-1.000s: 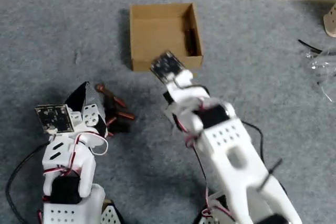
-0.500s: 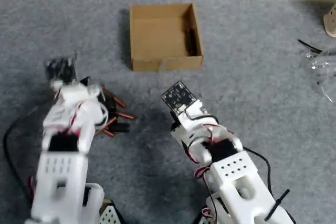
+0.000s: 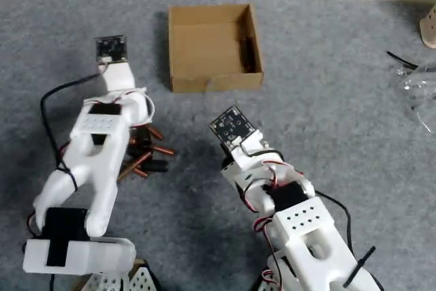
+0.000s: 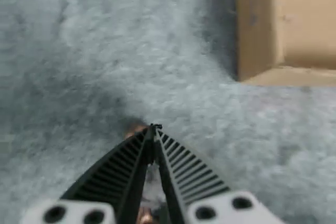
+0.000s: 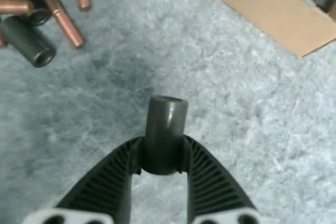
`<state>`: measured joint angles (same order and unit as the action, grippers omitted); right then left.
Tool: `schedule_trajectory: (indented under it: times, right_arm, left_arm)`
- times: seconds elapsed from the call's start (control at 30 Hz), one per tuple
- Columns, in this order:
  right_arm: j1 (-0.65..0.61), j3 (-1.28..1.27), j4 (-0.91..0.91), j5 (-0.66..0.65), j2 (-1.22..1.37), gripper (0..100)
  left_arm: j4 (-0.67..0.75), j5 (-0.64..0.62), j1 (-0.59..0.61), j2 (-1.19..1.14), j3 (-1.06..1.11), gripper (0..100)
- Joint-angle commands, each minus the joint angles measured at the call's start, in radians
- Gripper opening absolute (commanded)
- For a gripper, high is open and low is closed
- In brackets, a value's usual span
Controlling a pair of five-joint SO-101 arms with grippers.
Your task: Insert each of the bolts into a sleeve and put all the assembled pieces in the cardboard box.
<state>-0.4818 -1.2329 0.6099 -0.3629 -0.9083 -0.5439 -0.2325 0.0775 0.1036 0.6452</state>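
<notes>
A dark grey cylindrical sleeve [image 5: 167, 116], hollow-ended, is pinched between the jaws of the right gripper [image 5: 163, 148], protruding beyond their tips. The left gripper [image 4: 153, 129] is pressed together, with the brown cardboard box [image 4: 252, 30] near its tips. In the high view, a dark piece [image 3: 249, 51] is seen inside that box.

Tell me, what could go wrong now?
The sleeve is held by just one end in the right gripper, so it could tip or slip. The left gripper is shut on nothing; a bolt it picks up could miss the sleeve's small hole and drop.
</notes>
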Motion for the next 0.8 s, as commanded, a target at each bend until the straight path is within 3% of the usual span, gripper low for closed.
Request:
schedule_trajectory:
  times: [0.0, 0.3, 0.53, 0.77]
  right_arm:
    - [0.056, -0.005, -0.081, 0.003, -0.033, 0.4]
    - [0.064, -0.012, -0.091, 0.003, -0.031, 0.4]
    - [0.068, -0.038, -0.136, 0.003, -0.031, 0.4]
    - [0.068, -0.059, -0.166, 0.003, -0.031, 0.4]
  left_arm:
    - [0.018, -0.015, -0.048, 0.001, -0.050, 1]
    - [0.008, -0.278, -0.044, -0.001, -0.050, 1]
    - [-0.169, -0.417, -0.048, -0.005, -0.116, 1]
    - [-0.252, -0.446, -0.039, -0.010, -0.150, 10]
